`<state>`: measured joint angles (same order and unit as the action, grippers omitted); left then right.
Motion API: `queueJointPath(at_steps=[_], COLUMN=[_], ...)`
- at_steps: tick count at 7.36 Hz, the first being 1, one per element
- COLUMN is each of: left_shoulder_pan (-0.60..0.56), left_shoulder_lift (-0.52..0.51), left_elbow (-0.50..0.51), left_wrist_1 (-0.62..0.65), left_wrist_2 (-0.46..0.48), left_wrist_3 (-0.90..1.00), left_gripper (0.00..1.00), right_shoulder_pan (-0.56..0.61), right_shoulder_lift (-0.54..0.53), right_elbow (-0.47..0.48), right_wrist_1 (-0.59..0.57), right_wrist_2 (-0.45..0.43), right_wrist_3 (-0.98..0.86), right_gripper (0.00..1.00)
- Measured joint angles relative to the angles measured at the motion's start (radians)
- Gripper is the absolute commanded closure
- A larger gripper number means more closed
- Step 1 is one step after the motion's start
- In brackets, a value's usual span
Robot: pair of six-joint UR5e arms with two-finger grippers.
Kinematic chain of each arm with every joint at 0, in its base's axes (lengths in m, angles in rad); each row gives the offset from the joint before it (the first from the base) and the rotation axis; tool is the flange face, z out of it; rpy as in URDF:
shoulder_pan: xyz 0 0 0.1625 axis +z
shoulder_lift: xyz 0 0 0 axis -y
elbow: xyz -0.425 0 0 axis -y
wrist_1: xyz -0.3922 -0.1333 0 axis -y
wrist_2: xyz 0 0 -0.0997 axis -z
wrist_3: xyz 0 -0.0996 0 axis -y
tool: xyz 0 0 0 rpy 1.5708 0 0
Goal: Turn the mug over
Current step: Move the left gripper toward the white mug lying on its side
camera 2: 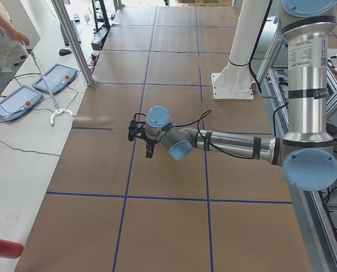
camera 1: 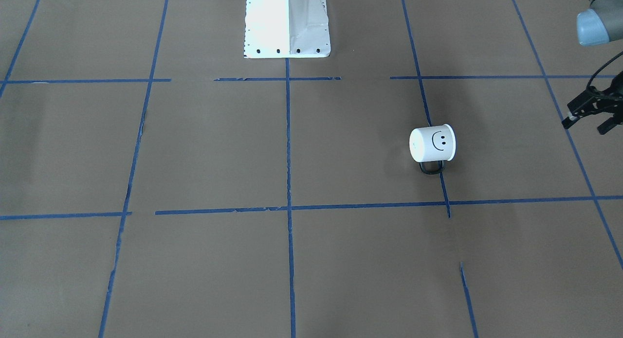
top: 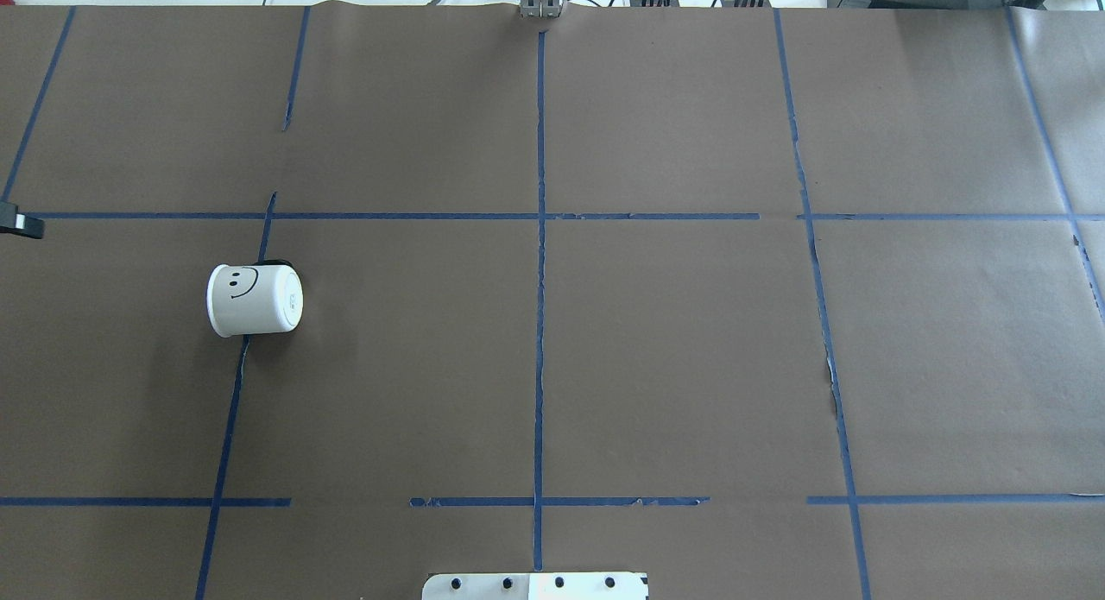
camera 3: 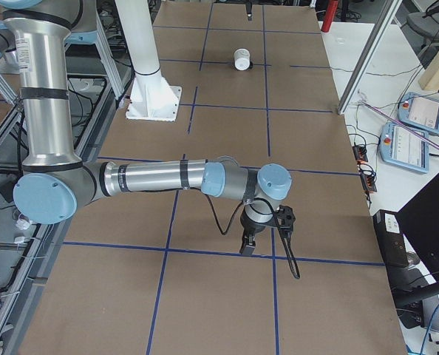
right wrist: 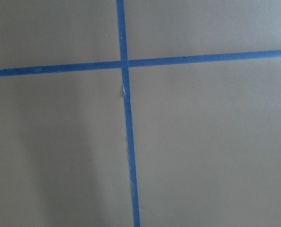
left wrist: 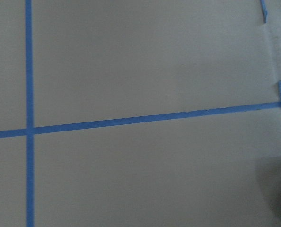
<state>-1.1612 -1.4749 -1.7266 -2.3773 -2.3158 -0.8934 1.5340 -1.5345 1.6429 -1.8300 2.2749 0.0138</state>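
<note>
The mug (camera 1: 432,143) is white with a black smiley face and lies on its side on the brown table, face up. Its thin black handle (camera 1: 432,168) rests against the table. In the overhead view the mug (top: 255,300) is in the left half, with its mouth toward the left edge. It shows small and far in the exterior right view (camera 3: 242,58). My left gripper (camera 1: 585,126) is open and empty, well apart from the mug on its mouth side. My right gripper (camera 3: 260,244) hangs over the table's other end, and it is open.
The white robot base (camera 1: 287,24) stands at the table's middle edge. Blue tape lines (top: 539,281) grid the brown surface. A metal post (camera 2: 72,42), two teach pendants (camera 2: 55,78) and a person (camera 2: 4,34) are beside the table's far side.
</note>
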Motion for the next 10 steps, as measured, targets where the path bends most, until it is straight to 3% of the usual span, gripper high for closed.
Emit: queueJointPath(at_steps=[3,6,8,10], left_shoulder_pan=[0.235,0.366,0.420,0.473], left_shoulder_lift=[0.000,-0.027,-0.075,-0.124], left_elbow=[0.001,0.107,0.258,0.323], left_wrist_1=[-0.351,-0.674,-0.893,-0.984], left_wrist_2=[0.245,0.496,0.561,0.567], left_wrist_3=[-0.477,-0.677,-0.725,-0.757], left_gripper=[0.00,0.00,0.00,0.05], right_shoulder_pan=[0.000,0.000,0.000,0.000], right_shoulder_lift=[0.000,0.000,0.000,0.000], right_elbow=[0.000,0.000,0.000,0.000], right_wrist_1=[0.000,0.000,0.000,0.000], right_wrist_2=[0.000,0.000,0.000,0.000], right_wrist_3=[0.000,0.000,0.000,0.000], right_gripper=[0.00,0.00,0.00,0.00])
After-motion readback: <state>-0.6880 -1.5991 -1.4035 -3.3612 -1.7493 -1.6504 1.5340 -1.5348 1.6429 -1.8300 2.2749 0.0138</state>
